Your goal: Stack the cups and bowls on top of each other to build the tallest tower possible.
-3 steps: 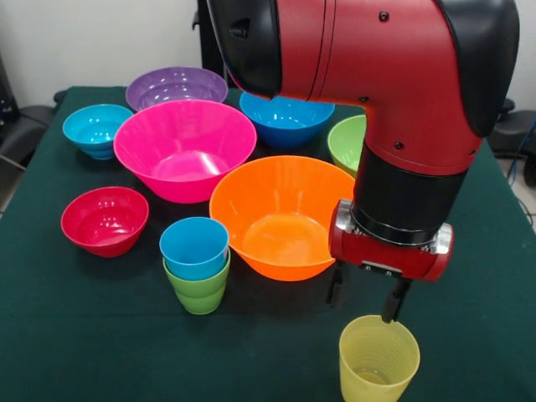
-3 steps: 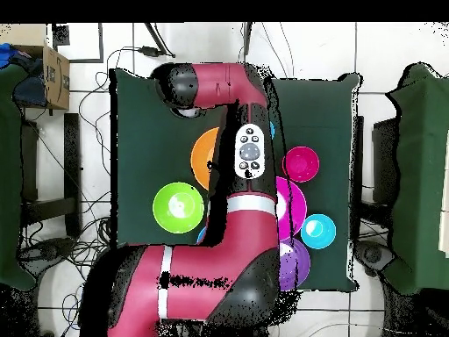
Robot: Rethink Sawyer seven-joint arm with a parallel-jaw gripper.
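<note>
The yellow cup (image 1: pixel 378 360) stands upright alone at the table's front edge. My gripper (image 1: pixel 364 300) hangs open just above its far rim, one fingertip (image 1: pixel 390 310) almost at the rim, and it holds nothing. Left of it, the blue cup (image 1: pixel 194 247) sits nested in the green cup (image 1: pixel 199 291) as a short tower. Behind them are the orange bowl (image 1: pixel 280 213), pink bowl (image 1: pixel 184 146), red bowl (image 1: pixel 105 219), teal bowl (image 1: pixel 96 127), purple bowl (image 1: pixel 176 85), blue bowl (image 1: pixel 286 117) and green bowl (image 1: pixel 347 142). In the overhead view the arm hides my gripper and the cups.
The overhead view shows the green bowl (image 2: pixel 178 207), red bowl (image 2: pixel 301 164) and teal bowl (image 2: pixel 318 231) around the arm (image 2: pixel 250 154). The dark green tablecloth (image 1: pixel 84 335) covers the table. A cardboard box (image 2: pixel 54 75) sits off the table.
</note>
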